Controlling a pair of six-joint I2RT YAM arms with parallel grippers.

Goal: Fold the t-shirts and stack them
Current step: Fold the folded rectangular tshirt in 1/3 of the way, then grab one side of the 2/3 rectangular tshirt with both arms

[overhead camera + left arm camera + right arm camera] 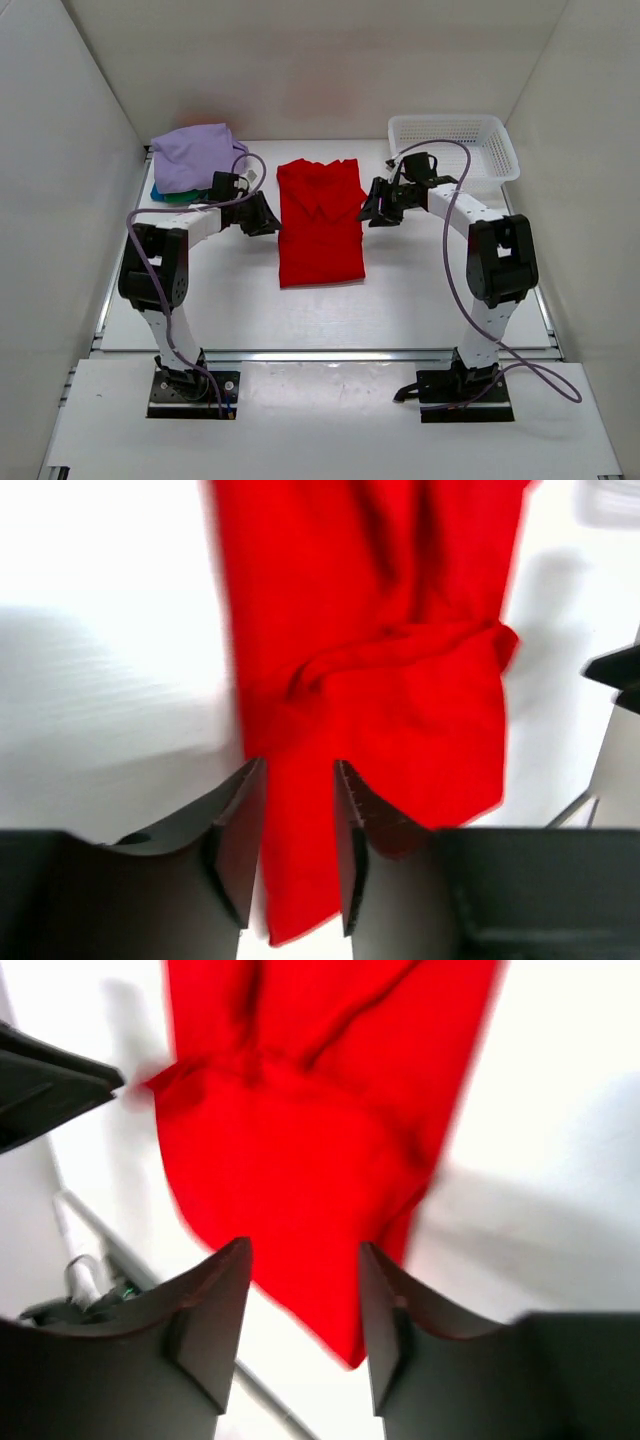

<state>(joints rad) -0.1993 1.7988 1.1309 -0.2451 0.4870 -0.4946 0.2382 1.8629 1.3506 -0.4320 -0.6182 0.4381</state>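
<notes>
1. Table (pixel 230 290): the work surface. The red t-shirt (pixel 320 225) lies flat mid-table as a narrow lengthwise strip. Its near hem is square; the far half is rumpled.
2. Red t-shirt, judged state: the sides look folded in and a first cross fold is done, the near end laid up over the middle. That puts us mid-fold on this shirt, with stacking to follow.
3. Stack: the lavender t-shirt (pixel 195 155) sits left of and beyond the red t-shirt, well apart from it. A teal edge (pixel 160 192) shows underneath. This is likely where the red one goes.
4. White basket (pixel 490 150): right of and beyond the red t-shirt, not in play.
5. Left gripper (pixel 265 218): just beside the red t-shirt's left edge, at the far half. In the wrist view, the left gripper (pixel 297 820) has its fingers spread and nothing pinched, with red cloth showing through the gap.
6. Right gripper (pixel 372 208): just beside the right edge, opposite the left one. In the wrist view, the right gripper (pixel 305 1310) is also spread and empty.
7. Next move (judgement): each arm drops onto its own edge and pinches all layers. Both then let go together after a brief hold. Watch the rumpled ridge (pixel 400 645), since a grab there could catch only the top layer and skew the fold.
</notes>
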